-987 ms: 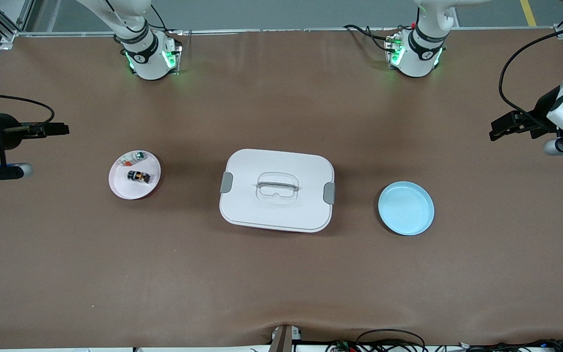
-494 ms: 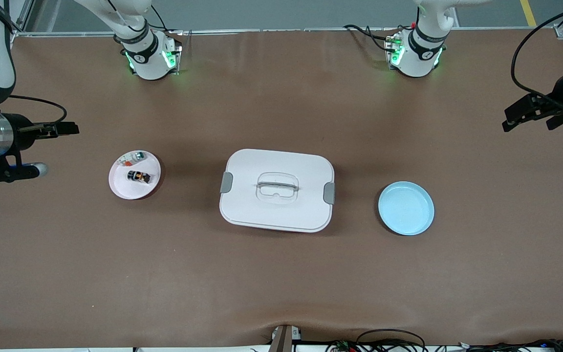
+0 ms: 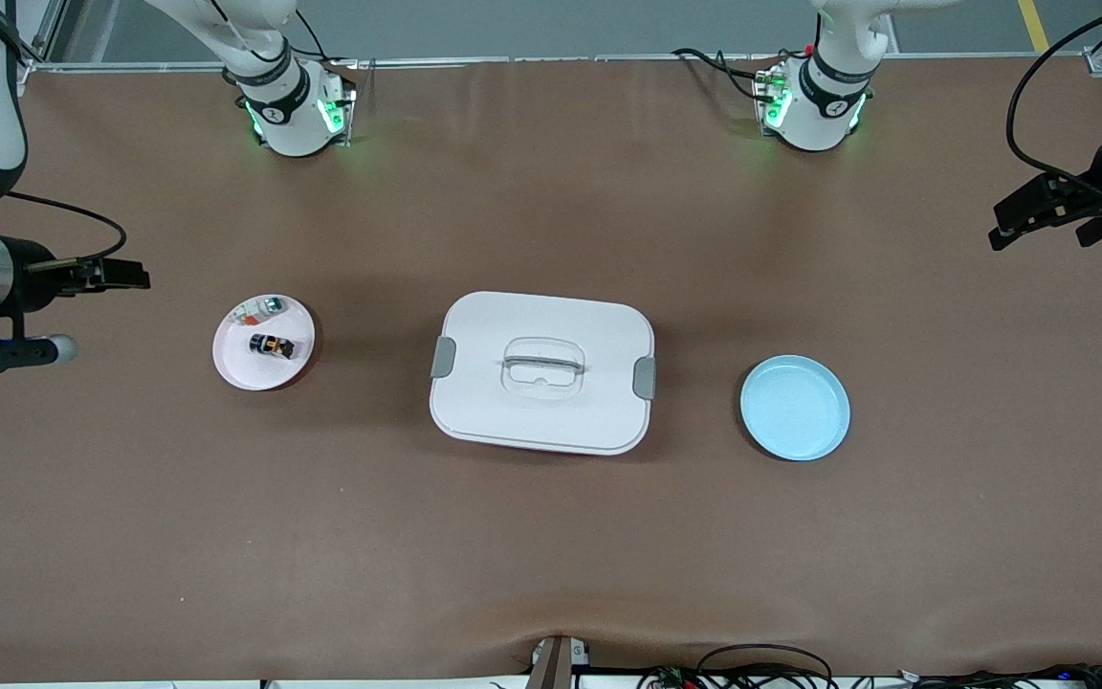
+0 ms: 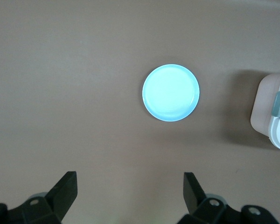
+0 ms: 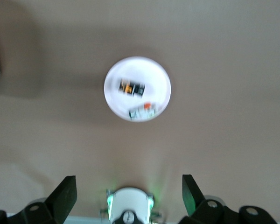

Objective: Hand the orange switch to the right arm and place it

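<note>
The orange switch (image 3: 271, 344) (image 5: 131, 87), a tiny black block with an orange-and-yellow top, lies in a small white plate (image 3: 237, 364) (image 5: 151, 74) toward the right arm's end of the table. My right gripper (image 3: 133, 276) (image 5: 128, 183) hangs open and empty over bare table beside that plate, apart from it. Over the table's edge at the left arm's end, my left gripper (image 3: 1003, 223) (image 4: 129, 179) is open with nothing between its fingers.
A small white part with orange and green bits (image 3: 259, 308) (image 5: 142, 111) shares the white plate. A white lidded box with grey clasps (image 3: 542, 371) (image 4: 270, 112) sits mid-table. A light blue plate (image 3: 795, 408) (image 4: 171, 93) lies toward the left arm's end.
My left gripper has risen a little. The right gripper has shifted slightly beside the white plate. Nothing on the table moved.
</note>
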You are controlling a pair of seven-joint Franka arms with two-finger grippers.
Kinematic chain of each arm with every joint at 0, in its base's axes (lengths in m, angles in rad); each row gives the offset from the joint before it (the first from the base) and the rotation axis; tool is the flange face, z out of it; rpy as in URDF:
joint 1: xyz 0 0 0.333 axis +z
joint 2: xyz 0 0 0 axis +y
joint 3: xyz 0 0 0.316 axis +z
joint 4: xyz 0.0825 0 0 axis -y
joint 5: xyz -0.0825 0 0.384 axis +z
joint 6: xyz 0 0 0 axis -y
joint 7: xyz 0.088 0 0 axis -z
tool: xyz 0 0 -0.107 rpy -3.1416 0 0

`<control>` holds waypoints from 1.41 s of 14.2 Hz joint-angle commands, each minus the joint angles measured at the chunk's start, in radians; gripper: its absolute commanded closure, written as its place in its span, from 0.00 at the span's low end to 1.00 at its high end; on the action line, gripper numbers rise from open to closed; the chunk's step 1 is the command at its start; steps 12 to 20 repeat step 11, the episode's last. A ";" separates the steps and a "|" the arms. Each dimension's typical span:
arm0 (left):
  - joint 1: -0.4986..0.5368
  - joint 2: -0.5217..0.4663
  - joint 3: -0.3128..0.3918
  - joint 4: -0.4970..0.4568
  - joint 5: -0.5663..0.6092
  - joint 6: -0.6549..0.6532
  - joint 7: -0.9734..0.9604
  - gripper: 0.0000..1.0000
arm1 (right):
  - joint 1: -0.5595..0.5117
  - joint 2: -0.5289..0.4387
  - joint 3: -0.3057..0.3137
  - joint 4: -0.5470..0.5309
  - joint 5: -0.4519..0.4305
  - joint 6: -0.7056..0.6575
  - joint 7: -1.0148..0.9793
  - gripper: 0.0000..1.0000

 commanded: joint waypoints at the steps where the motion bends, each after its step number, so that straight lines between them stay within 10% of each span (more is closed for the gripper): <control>1: 0.003 0.014 0.006 0.026 0.008 -0.019 0.014 0.00 | -0.002 -0.078 0.004 -0.091 0.003 0.117 0.018 0.00; 20: 0.000 0.014 0.004 0.028 -0.001 -0.019 0.012 0.00 | -0.015 -0.141 0.000 -0.120 0.043 0.177 0.004 0.00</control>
